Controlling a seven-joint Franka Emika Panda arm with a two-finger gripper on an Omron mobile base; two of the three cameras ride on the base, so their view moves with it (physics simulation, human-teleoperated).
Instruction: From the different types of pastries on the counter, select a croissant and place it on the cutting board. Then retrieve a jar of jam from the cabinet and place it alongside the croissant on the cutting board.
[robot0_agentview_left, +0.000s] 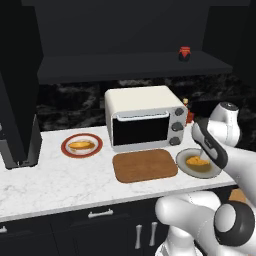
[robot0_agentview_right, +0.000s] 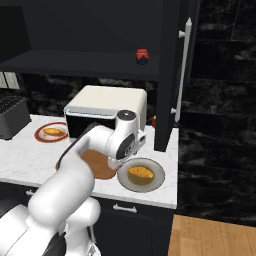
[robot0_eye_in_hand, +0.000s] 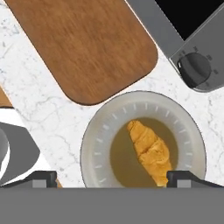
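While the red-rimmed plate (robot0_agentview_left: 82, 145) with its smooth oblong pastry (robot0_agentview_left: 81, 145) sits far left on the counter (robot0_agentview_left: 60, 182), the toaster oven (robot0_agentview_left: 145, 117) stands mid-counter; the cutting board (robot0_agentview_left: 145, 165) lies bare before it; just right, the croissant (robot0_eye_in_hand: 149, 151) rests on a grey plate (robot0_eye_in_hand: 98, 148) (ridged, golden); the gripper (robot0_eye_in_hand: 112, 177) hovers above it, 2 fingertips (robot0_eye_in_hand: 43, 177) spread wide, holding nothing; the jar of jam (robot0_agentview_left: 185, 53) stands on the cabinet (robot0_agentview_left: 125, 65) shelf.

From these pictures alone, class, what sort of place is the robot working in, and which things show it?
Most likely a home kitchen, rendered: a toaster oven stands on a white marble-look counter, a croissant lies on a grey plate beside a wooden cutting board.
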